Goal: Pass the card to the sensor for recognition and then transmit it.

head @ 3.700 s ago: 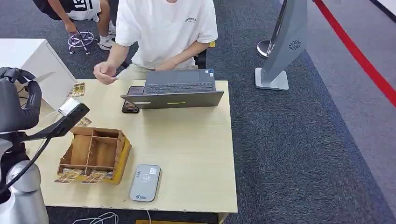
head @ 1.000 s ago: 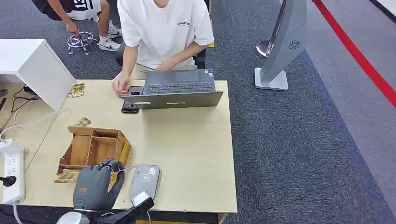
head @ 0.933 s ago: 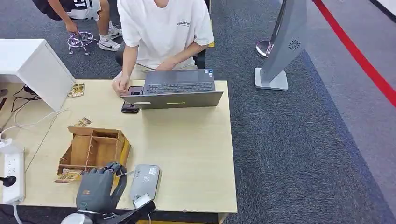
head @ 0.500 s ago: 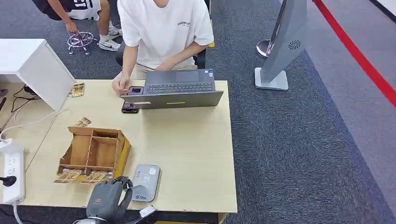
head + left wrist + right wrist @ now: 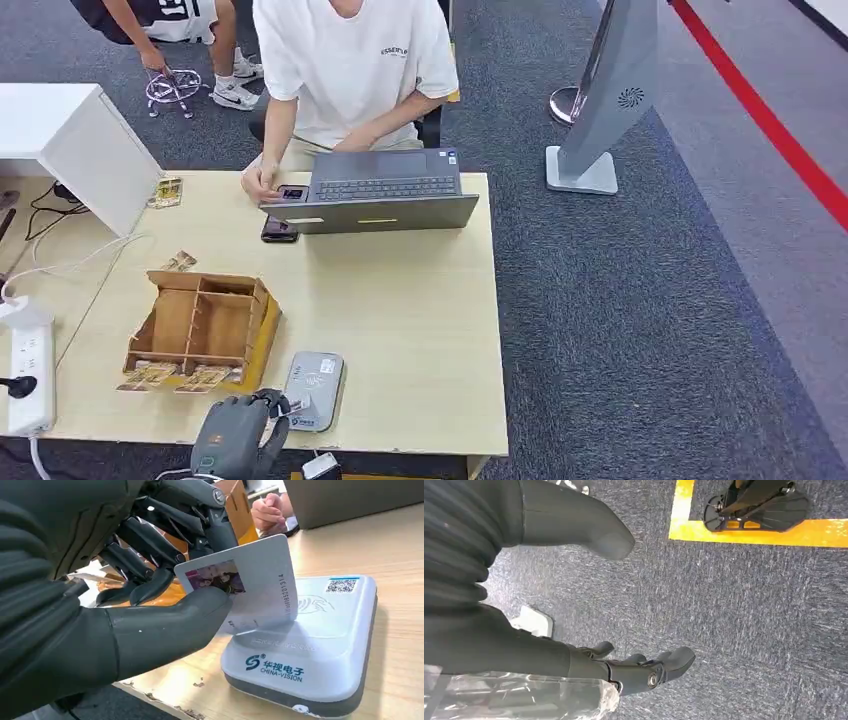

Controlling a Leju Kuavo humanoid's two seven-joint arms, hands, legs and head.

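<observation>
My left hand (image 5: 115,605) is pinching the card (image 5: 245,587) between thumb and fingers — its lower edge is touching the top of the grey sensor (image 5: 310,645) at the near edge of the desk (image 5: 400,320). My right hand (image 5: 589,605) is hanging over the carpet, fingers apart, holding nothing. Beside the sensor I am seeing the wooden organizer (image 5: 205,325).

one card reader (image 5: 314,390), one held card (image 5: 247,587), one wooden organizer (image 5: 203,325), one laptop (image 5: 375,192), one phone (image 5: 279,230), one power strip (image 5: 28,377), two people (image 5: 350,70)
</observation>
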